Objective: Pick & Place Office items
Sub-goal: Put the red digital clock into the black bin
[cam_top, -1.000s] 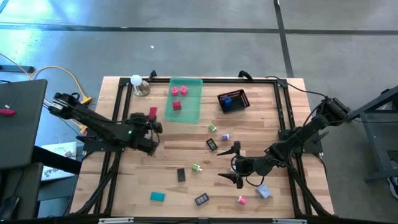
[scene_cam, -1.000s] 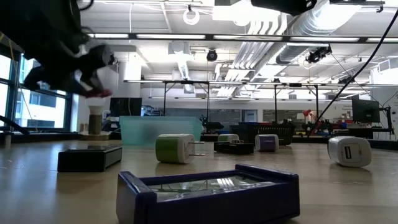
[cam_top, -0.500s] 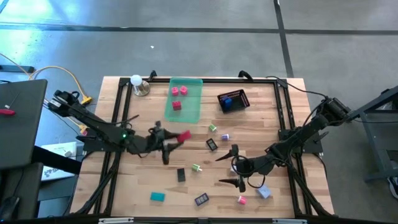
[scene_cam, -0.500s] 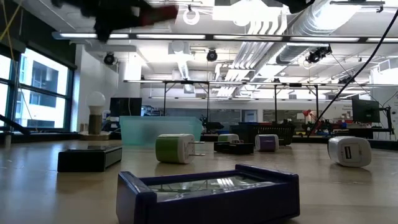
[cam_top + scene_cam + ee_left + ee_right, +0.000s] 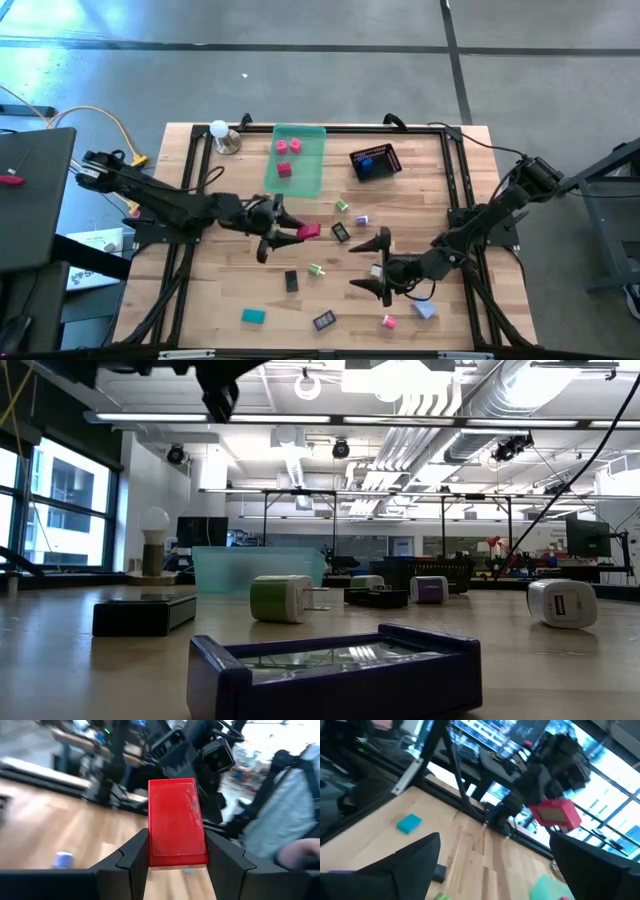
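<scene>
My left gripper (image 5: 290, 230) is above the table's middle, shut on a red block (image 5: 308, 232) that stands in the middle of the left wrist view (image 5: 176, 822). My right gripper (image 5: 375, 265) hangs open right of centre, over bare wood between a black piece (image 5: 341, 232) and a pink piece (image 5: 388, 321). Loose on the wood lie green-and-white pieces (image 5: 317, 269), a lavender one (image 5: 362, 219), black ones (image 5: 291, 281) and a teal one (image 5: 253, 316). Two pink pieces (image 5: 283, 146) and a red one (image 5: 284, 169) lie in the green tray (image 5: 310, 178). My left gripper pinches the red block between its two fingers (image 5: 132, 857), which sit on the block's two long sides near its lower end (image 5: 177, 860). The rest of the block sticks out past the fingertips. The block is lifted clear of the table.
The black mesh basket (image 5: 390, 152), with a blue piece (image 5: 367, 162) inside, stands right of the tray near the far edge. A white bulb on a stand (image 5: 220, 131) is at the far left corner. A black frame (image 5: 455, 180) runs around the table. Bare wood lies near left.
My left gripper, carrying the red block, has swung from beside the tray's left side toward the table's right and near edges, turning so that the block now points right. In the low view it has risen out of the picture's top. The block has stayed in its fingers.
</scene>
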Available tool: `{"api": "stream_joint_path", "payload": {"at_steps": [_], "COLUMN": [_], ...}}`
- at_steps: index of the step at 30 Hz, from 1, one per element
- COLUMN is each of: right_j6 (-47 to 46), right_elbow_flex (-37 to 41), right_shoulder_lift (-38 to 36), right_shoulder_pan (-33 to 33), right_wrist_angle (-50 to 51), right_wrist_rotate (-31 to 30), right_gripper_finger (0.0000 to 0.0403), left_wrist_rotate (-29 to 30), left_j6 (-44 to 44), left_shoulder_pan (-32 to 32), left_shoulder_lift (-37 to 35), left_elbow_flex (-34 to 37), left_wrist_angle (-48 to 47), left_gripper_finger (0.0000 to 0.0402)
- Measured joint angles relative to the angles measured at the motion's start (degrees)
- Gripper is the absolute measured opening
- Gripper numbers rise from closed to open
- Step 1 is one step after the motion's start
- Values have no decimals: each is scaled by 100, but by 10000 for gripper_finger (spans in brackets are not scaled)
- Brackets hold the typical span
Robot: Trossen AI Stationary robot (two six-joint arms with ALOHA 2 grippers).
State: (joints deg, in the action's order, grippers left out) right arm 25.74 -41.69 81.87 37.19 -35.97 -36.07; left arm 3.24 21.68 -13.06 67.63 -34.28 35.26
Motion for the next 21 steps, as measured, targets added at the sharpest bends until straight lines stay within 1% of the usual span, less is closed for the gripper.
{"api": "stream_joint_path", "payload": {"at_steps": [2,6,9,11,13,15,21], "right_j6": [-28,-104,84,219,273,268,264], "right_elbow_flex": [0,0,0,-2,-2,-2,-2], "right_shoulder_lift": [0,0,0,0,0,0,0], "right_shoulder_pan": [-77,-326,-475,-578,-695,-825,-1182], "right_wrist_angle": [-78,-120,-113,-80,-72,-68,120], "right_wrist_rotate": [98,52,122,425,681,886,1458], "right_gripper_finger": [365,365,365,365,365,365,365], "left_wrist_rotate": [-485,-1092,-1574,-1669,-1687,-1748,-2180], "left_j6": [338,947,1382,1791,1996,2065,2082], "left_shoulder_pan": [247,624,788,841,872,894,888], "left_shoulder_lift": [130,486,729,884,981,1065,1279], "left_elbow_flex": [0,0,0,-5,-9,-17,-57], "left_wrist_angle": [28,312,575,611,611,650,917], "left_gripper_finger": [155,155,155,155,155,155,155]}}
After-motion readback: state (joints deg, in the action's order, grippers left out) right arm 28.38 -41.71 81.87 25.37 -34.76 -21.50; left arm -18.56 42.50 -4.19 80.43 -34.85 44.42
